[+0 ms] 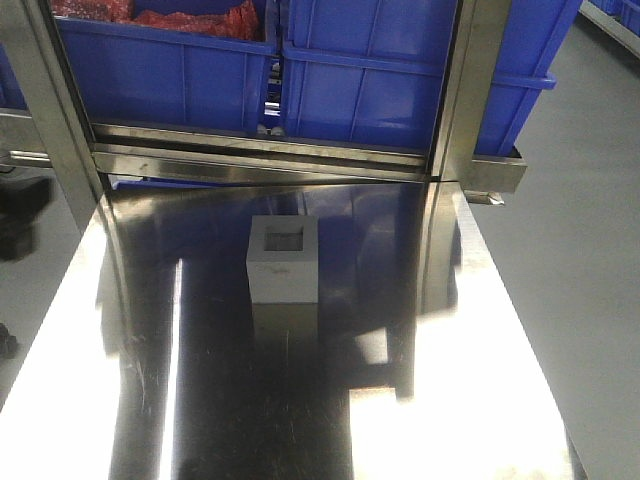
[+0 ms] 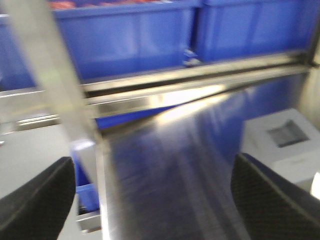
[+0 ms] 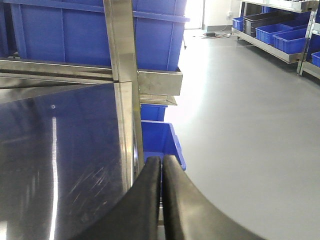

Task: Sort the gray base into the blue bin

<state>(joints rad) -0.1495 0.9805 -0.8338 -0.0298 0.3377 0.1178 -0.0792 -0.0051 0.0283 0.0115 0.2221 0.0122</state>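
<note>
Gray base: stands midway on the counter, recess up; I judge it rigid, light, smooth-sided, so I'd pinch two opposite plain faces.
Left tool: fingers apart, base well off to its right.
Left blue bin: holds red material.
Right blue bin: contents hidden.
Right tool: fingers together, empty.

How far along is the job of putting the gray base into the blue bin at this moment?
Nothing looks done: the gray base stands on the steel table, recess up, before the blue bins. In hand: the open left end effector is still well away from the base, which lies off to its right, not between its fingers. The right end effector is shut, empty. Left: grasp, lift, place in a bin.
</note>
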